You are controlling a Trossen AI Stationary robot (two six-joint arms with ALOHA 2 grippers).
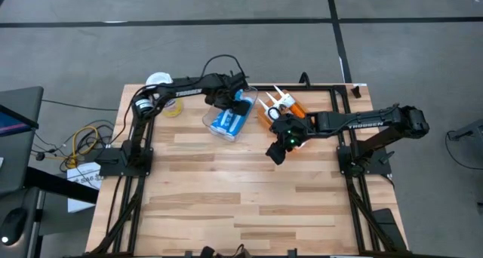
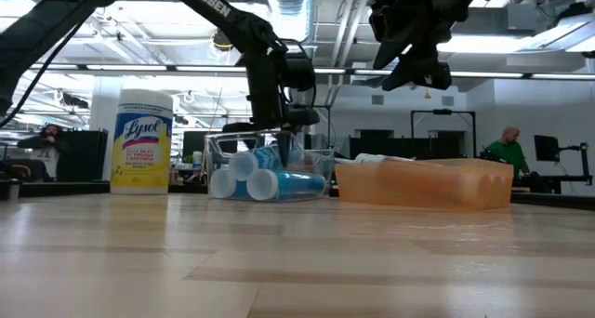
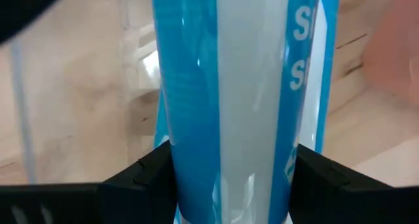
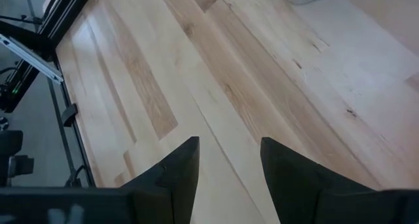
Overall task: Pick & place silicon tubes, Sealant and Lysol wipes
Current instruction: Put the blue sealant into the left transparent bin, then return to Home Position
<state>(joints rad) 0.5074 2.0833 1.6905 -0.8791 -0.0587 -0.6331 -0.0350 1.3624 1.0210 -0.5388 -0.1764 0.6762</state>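
Note:
The clear bin [image 1: 213, 124] at the table's far middle holds several blue and white sealant tubes [image 2: 279, 183] lying on their sides. My left gripper [image 1: 240, 101] reaches down into this bin and is shut on one blue tube [image 3: 229, 86]. The orange bin [image 1: 264, 116] to its right holds tubes with white nozzles [image 1: 283, 102]. The Lysol wipes canister [image 2: 141, 141] stands upright on the table at the far left, partly under my left arm in the high view [image 1: 160, 80]. My right gripper [image 1: 276, 154] is open and empty, high above bare table in front of the orange bin. My left gripper pinches the blue tube's round body [image 3: 190, 152] between its two fingers [image 3: 147, 178], one on each side. The fingers come from above into the clear bin and lie across the tube. Whether the tube rests on the other tubes or is lifted, I cannot tell.
Bare wooden table [image 4: 216, 86] stretches from the bins to the near edge. The two arm bases stand at the table's left and right edges. Cables lie on the floor off the table's left side [image 1: 83, 141]. People sit in the room beyond [image 2: 507, 151].

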